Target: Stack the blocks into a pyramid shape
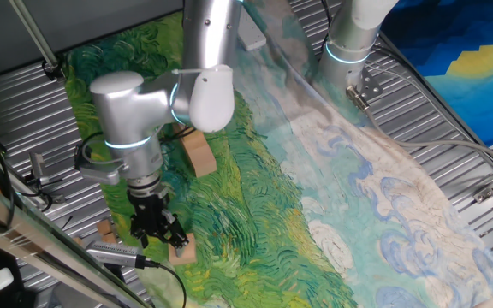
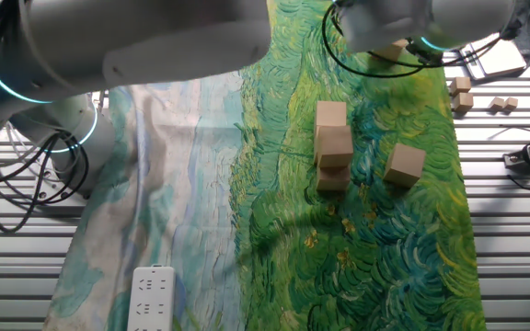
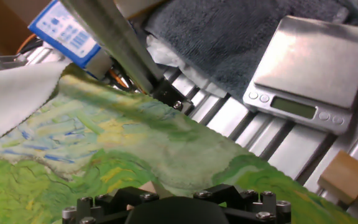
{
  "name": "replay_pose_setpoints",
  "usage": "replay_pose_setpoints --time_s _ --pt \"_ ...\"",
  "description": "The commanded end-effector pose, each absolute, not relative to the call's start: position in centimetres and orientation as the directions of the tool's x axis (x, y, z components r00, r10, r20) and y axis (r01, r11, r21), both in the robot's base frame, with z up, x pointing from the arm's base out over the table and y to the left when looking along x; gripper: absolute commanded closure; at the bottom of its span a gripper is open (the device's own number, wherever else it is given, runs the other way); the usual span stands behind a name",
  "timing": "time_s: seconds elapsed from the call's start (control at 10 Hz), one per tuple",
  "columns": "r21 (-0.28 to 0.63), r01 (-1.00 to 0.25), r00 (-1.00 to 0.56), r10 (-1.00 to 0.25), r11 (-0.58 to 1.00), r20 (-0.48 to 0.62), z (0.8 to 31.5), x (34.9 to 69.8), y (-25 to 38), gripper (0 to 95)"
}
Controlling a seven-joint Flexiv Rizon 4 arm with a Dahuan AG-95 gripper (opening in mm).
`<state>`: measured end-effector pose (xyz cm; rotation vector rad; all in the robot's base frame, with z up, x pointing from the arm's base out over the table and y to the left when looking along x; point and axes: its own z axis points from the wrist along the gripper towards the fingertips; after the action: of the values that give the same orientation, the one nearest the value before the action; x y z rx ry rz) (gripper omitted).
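Blocks [image 2: 333, 145] on green painted cloth [image 2: 375, 248]

Bench under me is ribbed metal slats [image 1: 435, 120], covered by a painted cloth [image 1: 332, 188], green swirls on 1 side, pale blue and cream on the other. A blue and yellow sheet [image 1: 469, 68] lies at the far corner. A white power strip [image 2: 153, 299] sits on the cloth's pale edge. Past the cloth: a silver digital scale [image 3: 309, 68], a grey towel [image 3: 229, 31], a blue-labelled box [image 3: 64, 31]. Light is even, shadows soft.
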<state>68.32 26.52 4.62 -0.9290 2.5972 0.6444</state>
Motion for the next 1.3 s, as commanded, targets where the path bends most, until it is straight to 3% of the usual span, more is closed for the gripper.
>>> replay_pose_setpoints --time_s 0.1,0.6,0.8,1.3 --pt "0.109 -0.692 -0.707 -0.638 0.714 -0.307 4.1 67.4 27.5 0.0" --pt "0.098 -0.670 -0.731 -0.630 0.736 -0.263 3.9 67.1 27.4 0.0" --pt "0.238 -0.628 -0.774 -0.565 0.741 -0.284 5.0 67.1 27.1 0.0" --pt "0.235 -0.606 -0.789 -0.538 0.760 -0.296 5.5 67.0 26.9 0.0"
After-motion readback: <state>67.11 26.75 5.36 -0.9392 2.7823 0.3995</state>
